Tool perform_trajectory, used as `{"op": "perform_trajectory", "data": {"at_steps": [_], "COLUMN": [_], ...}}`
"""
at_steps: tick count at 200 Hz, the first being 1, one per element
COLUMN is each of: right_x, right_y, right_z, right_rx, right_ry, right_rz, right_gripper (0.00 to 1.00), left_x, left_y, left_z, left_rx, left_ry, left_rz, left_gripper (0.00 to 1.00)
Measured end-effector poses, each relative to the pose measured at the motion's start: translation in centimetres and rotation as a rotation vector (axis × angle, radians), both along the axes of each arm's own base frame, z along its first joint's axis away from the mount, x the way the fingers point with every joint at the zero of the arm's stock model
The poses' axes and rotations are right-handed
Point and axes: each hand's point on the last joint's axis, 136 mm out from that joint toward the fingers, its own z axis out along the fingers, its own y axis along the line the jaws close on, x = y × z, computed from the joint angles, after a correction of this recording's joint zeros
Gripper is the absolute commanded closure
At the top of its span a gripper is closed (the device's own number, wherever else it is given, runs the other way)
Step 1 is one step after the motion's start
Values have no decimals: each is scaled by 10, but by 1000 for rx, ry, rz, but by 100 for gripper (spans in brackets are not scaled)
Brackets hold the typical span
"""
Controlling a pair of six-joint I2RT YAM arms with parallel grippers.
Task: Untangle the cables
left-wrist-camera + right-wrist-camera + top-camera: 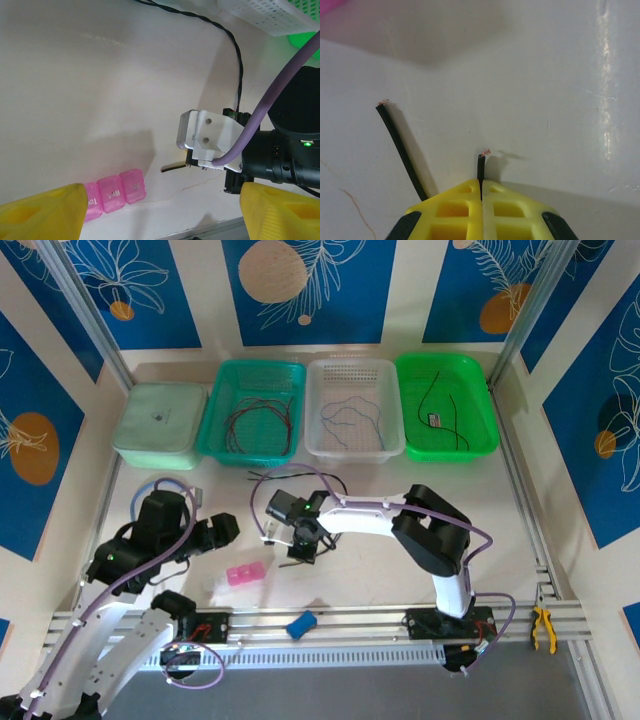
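Note:
My right gripper [481, 187] is shut on the short end of a thin black cable [481, 165], which sticks up between the yellow fingers. A second black cable end [400, 147] slants away just to its left. In the top view that gripper [302, 548] points down at the table's middle. A twisted black cable [234, 47] runs from the far baskets down to it. My left gripper [160, 220] is open, its yellow fingers [45, 212] spread wide above the table. More cables lie in the baskets: red [255, 425], grey-blue [345, 418], black [445, 410].
A pink pill box [247, 574] lies between the two grippers, seen close by the left finger [112, 192]. A teal basket [215, 410], white basket [318, 445] and green basket [410, 445] line the back beside a mint lidded box [160, 423]. A blue block [301, 622] and pliers [542, 628] sit on the front rail.

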Motion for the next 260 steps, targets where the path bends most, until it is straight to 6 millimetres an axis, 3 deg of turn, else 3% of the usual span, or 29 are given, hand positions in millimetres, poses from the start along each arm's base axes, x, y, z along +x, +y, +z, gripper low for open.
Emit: {"op": "perform_trajectory", "data": {"at_steps": [21,33,89,151,196,228,260], "right_x": [12,20,49,64,72,83,89], "right_y": [6,9,11,-22,-35,-41,-44], "right_z": [9,23,137,230,259,273,282], "right_rx": [43,86,369,679,819,893,944], "right_ry": [-44,-73,-223,-233,-218,-207,-199], "right_rz": [-16,-31,-131,-342,-460,-551,-601], "right_gripper": [100,100,100,100,100,100,100], "left_x": [0,0,5,28,46,54,56], "left_y": [0,0,-2,-18,-47,-80,-110], "left_z": [3,5,16,48,74,94,101], "left_rx": [-1,-2,-5,-67,-152,-191,-209], "left_ry": [-3,-10,-56,-164,-244,-291,-310], "left_rz": [-1,-3,-20,-46,-118,-207,-276], "left_gripper": [21,21,23,26,27,29,33]}}
